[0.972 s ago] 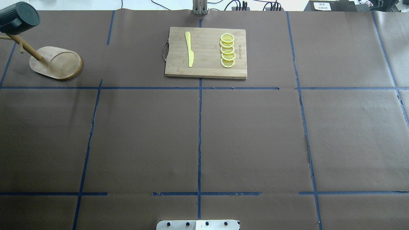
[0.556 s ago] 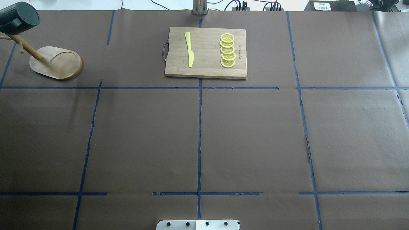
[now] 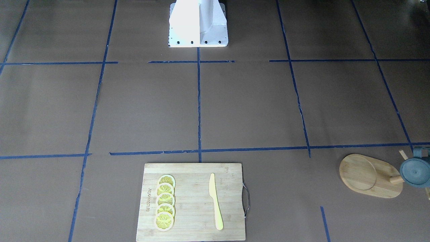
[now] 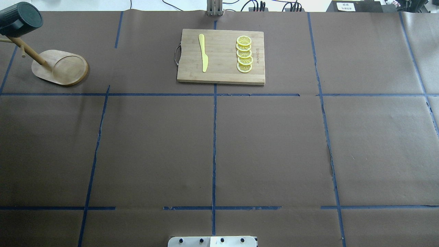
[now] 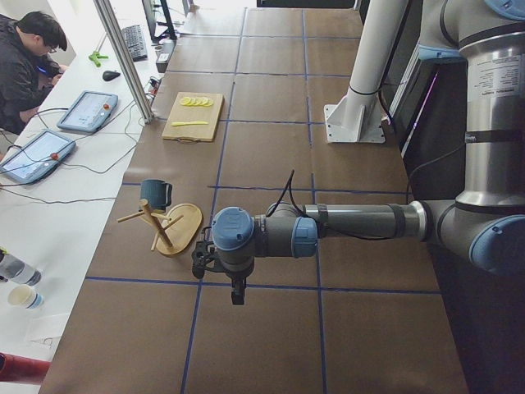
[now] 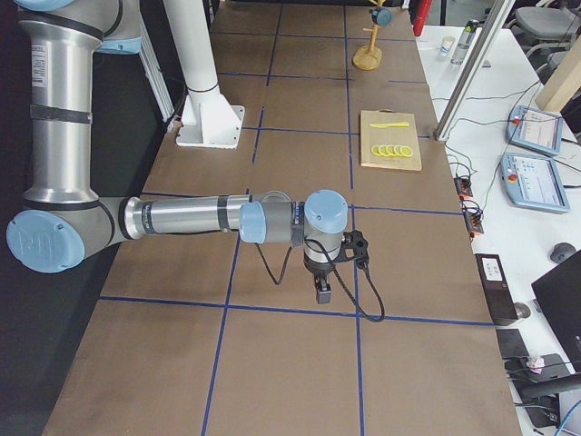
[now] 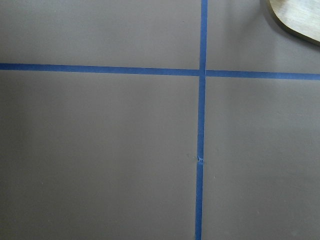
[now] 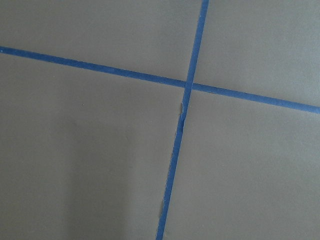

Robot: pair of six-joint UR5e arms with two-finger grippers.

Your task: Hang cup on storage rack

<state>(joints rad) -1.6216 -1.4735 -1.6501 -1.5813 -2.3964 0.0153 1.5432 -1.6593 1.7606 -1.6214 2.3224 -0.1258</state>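
Note:
The dark teal-grey cup [image 4: 20, 19] hangs on a peg of the bamboo storage rack [image 4: 60, 67] at the table's far left corner, bottom facing outward. It also shows in the front-facing view [image 3: 416, 171], with the rack's oval base [image 3: 369, 176] beside it. In the exterior left view the cup [image 5: 154, 194] sits high on the rack [image 5: 176, 230]. My left gripper [image 5: 237, 294] hangs above the table, apart from the rack; I cannot tell its state. My right gripper [image 6: 323, 292] shows only in the exterior right view; I cannot tell its state. Neither gripper touches the cup.
A bamboo cutting board [image 4: 221, 56] with a yellow knife [image 4: 203, 53] and several lemon slices [image 4: 244, 54] lies at the far middle. Blue tape lines cross the brown table cover. The robot's white base [image 3: 198, 23] stands at the near edge. An operator [image 5: 29, 57] sits beyond the table.

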